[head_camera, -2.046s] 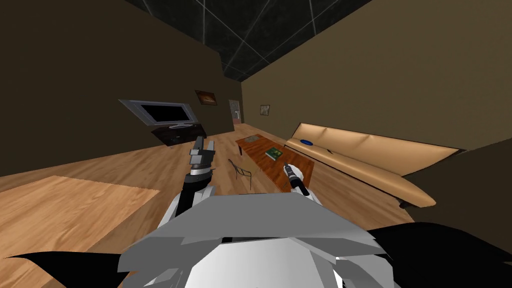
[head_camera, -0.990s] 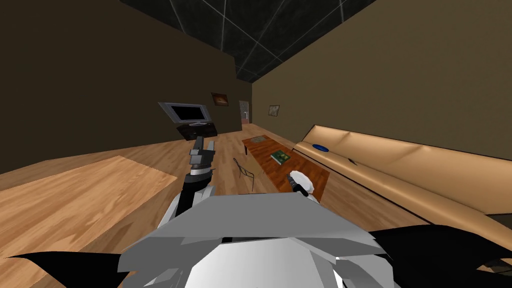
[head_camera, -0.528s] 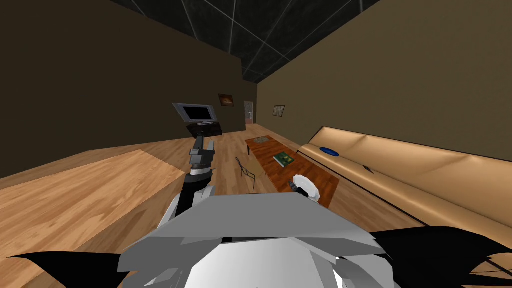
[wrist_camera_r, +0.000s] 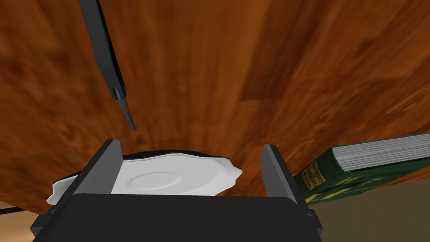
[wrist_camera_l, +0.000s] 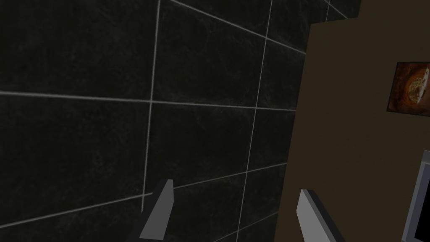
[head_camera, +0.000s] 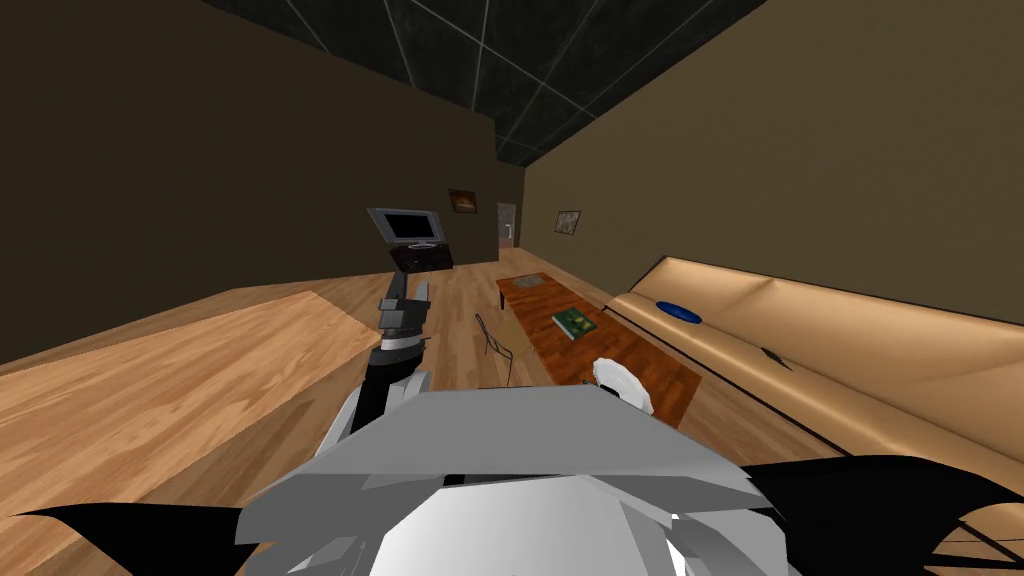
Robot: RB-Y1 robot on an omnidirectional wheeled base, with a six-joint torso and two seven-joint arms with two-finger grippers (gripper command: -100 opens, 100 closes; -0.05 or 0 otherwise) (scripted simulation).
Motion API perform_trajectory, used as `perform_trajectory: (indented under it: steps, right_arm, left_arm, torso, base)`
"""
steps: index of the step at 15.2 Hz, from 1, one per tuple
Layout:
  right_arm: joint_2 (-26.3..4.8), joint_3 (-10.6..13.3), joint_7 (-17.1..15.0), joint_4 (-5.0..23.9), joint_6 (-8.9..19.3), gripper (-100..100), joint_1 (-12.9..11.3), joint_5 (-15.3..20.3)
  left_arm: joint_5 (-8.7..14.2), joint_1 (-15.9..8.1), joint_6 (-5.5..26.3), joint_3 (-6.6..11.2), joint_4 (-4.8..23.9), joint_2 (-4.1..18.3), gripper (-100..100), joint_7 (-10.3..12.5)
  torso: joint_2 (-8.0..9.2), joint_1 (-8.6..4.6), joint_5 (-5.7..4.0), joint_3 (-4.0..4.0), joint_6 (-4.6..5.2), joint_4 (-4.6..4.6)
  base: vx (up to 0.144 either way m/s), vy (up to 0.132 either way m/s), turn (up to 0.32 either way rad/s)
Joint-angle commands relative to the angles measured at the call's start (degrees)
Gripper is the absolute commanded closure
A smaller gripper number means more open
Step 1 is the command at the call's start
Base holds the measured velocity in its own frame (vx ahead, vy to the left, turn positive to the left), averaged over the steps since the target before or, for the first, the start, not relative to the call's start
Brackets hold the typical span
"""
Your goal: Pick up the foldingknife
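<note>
The right gripper (wrist_camera_r: 191, 147) hangs over the table (wrist_camera_r: 260, 59) with its fingers spread, holding nothing. Below it, between the fingers, a white plate (wrist_camera_r: 168, 180) lies on the table. Taking the fingers' aim as 12 o'clock, the knife (wrist_camera_r: 108, 59) lies flat on the table at about 11 o'clock from the plate and apart from it. It has a dark handle and a thin grey-blue blade whose tip points back toward the plate, and neither finger touches it. A green book (wrist_camera_r: 365, 161) lies at 3 o'clock from the plate, just outside one finger.

From the head, the table runs off at 1 o'clock. A tan sofa (head_camera: 850, 340) lies beside it at 2 o'clock with a blue disc (head_camera: 680, 311) on the seat. A TV (head_camera: 405, 226) stands at 11 o'clock by the far wall. The left gripper (head_camera: 405, 295) is raised at 11 o'clock, its fingers (wrist_camera_l: 161, 208) apart and empty.
</note>
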Motion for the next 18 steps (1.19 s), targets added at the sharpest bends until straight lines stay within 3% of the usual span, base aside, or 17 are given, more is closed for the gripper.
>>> perform_trajectory:
  steps: [1, 14, 15, 18]
  right_arm:
    - [-0.23, -0.3, 1.05, 2.33, 2.65, -100, -0.49, -0.4]
    - [-0.86, -1.1, 4.69, 12.29, 9.18, -100, -2.63, -1.94]
    - [-0.8, -1.01, 4.34, 11.97, 8.18, -100, -2.74, -1.77]
    - [0.06, -0.1, 2.01, 15.78, 5.41, -100, -3.65, -0.1]
  left_arm:
    - [0.0, 0.0, 0.0, 0.0, 0.0, 0.0, 0, 0.0]
    - [0.0, 0.0, 0.0, 0.0, 0.0, 0.0, 0, 0.0]
    - [0.0, 0.0, 0.0, 0.0, 0.0, 0.0, 0, 0.0]
    - [0.0, 0.0, 0.0, 0.0, 0.0, 0.0, 0, 0.0]
  torso:
    - [0.0, 0.0, 0.0, 0.0, 0.0, 0.0]
    - [0.02, 0.04, 0.01, 0.01, 0.0, 0.01]
    - [0.02, 0.04, 0.01, 0.01, 0.0, 0.01]
    - [0.02, -0.02, 0.0, 0.01, 0.01, 0.01]
  base:
    - [0.02, -0.022, 0.12]
    - [0.014, -0.018, 0.093]
    - [0.009, -0.013, 0.036]
    - [0.013, -0.041, 0.034]
